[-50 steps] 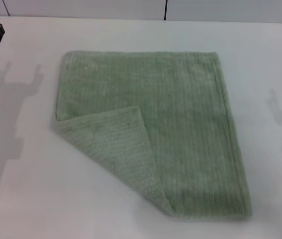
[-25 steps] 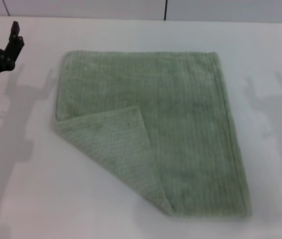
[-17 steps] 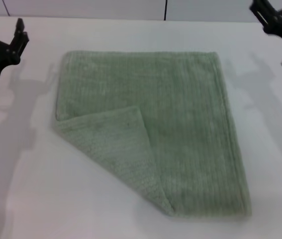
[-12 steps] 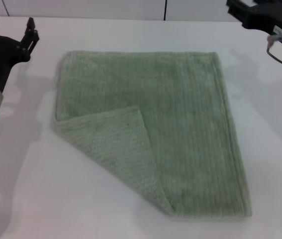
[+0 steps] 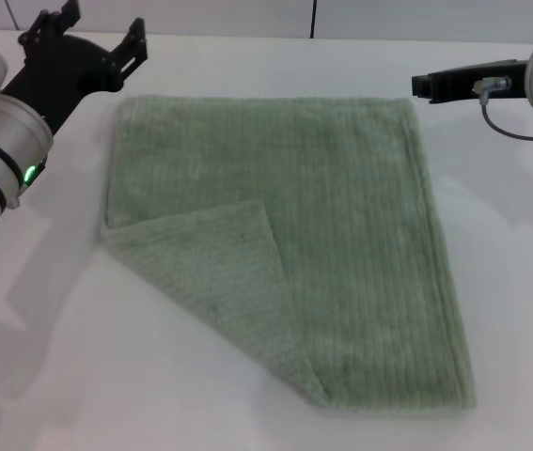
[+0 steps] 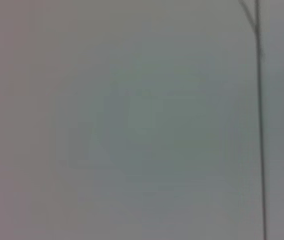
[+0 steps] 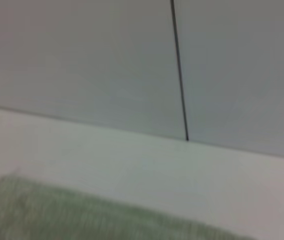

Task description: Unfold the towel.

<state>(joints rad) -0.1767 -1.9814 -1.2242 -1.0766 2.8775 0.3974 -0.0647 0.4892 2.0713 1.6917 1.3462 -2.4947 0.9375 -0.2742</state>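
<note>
The sage-green towel (image 5: 341, 216) lies flat on the white table (image 5: 50, 329). Its near-left corner (image 5: 214, 272) is folded over onto it and shows the paler underside. My left gripper (image 5: 97, 26) is open and empty, just beyond the towel's far-left corner. My right gripper (image 5: 423, 86) is above the towel's far-right corner and is seen side-on. The right wrist view shows the towel's far edge (image 7: 81, 215). The left wrist view shows no towel.
A grey wall with a dark vertical seam (image 5: 313, 17) stands behind the table. The seam also shows in the left wrist view (image 6: 258, 125) and the right wrist view (image 7: 179, 75). A cable (image 5: 515, 136) hangs from the right wrist.
Both arms have come in from the sides to the towel's far corners. The towel has not moved.
</note>
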